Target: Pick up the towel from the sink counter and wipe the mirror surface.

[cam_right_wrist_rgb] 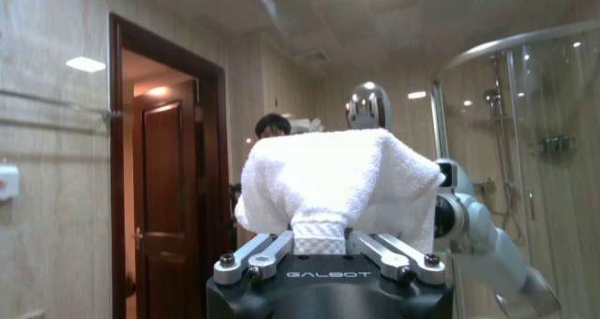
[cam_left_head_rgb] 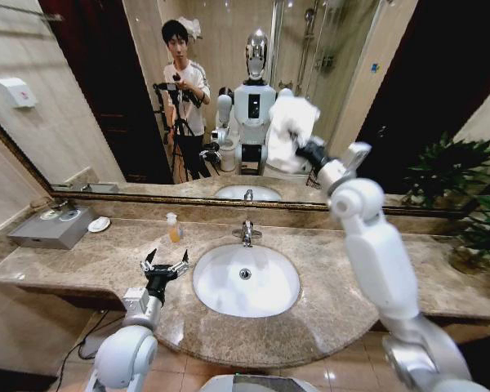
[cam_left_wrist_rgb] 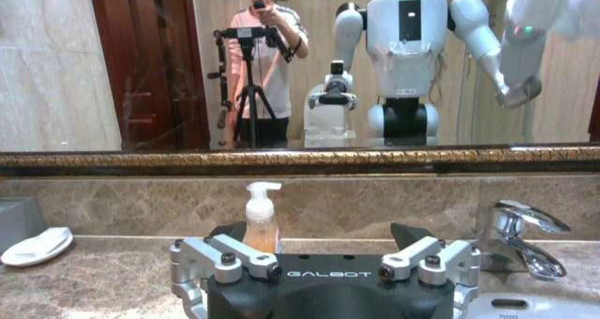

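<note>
Pinching white towel (cam_right_wrist_rgb: 333, 185), right claw (cam_right_wrist_rgb: 322, 243) seemingly at mirror (cam_left_head_rgb: 90, 98)

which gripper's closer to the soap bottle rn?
Left. The left gripper hovers open over the sink counter, just in front of the soap bottle. The right gripper is raised at the mirror, holding the white towel, well above and to the bottle's right.

White glossy arms (cam_left_head_rgb: 376, 245) end in black tools with silver, screw-studded fingers (cam_left_wrist_rgb: 225, 256).
</note>
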